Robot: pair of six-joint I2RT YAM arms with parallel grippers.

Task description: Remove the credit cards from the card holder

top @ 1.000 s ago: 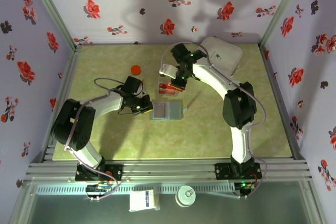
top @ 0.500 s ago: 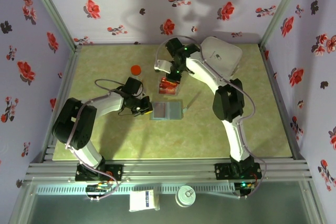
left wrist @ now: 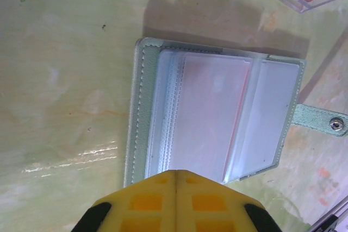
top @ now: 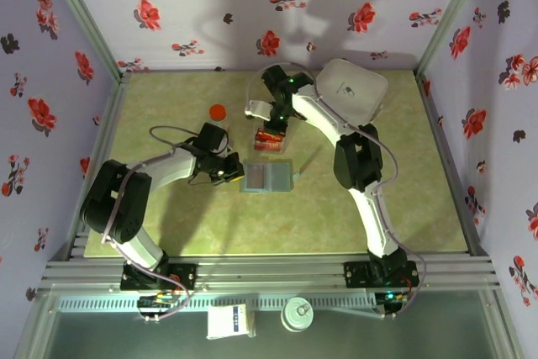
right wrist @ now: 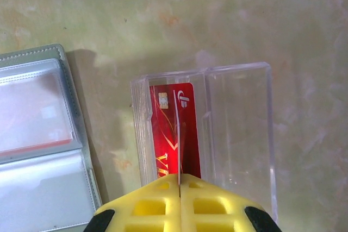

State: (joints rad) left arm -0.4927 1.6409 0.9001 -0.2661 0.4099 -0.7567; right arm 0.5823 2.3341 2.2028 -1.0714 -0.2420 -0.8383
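Both sets of jaws are closed. The left jaws, pressed together on nothing, sit at one edge of the card holder (left wrist: 212, 118), which lies open on the desk (left wrist: 65, 80) with its clear sleeves facing up (a faint red edge shows through one). The right jaws pinch what looks like a thin card (right wrist: 178, 129) seen edge-on. It is held above a red credit card (right wrist: 166, 134) lying in the clear box (right wrist: 239, 134), just beside the holder.

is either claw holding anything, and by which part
The right claw pinches a card, seen edge-on, by its near end over the clear box. The left claw is shut at the edge of the card holder; whether it grips cannot be told.
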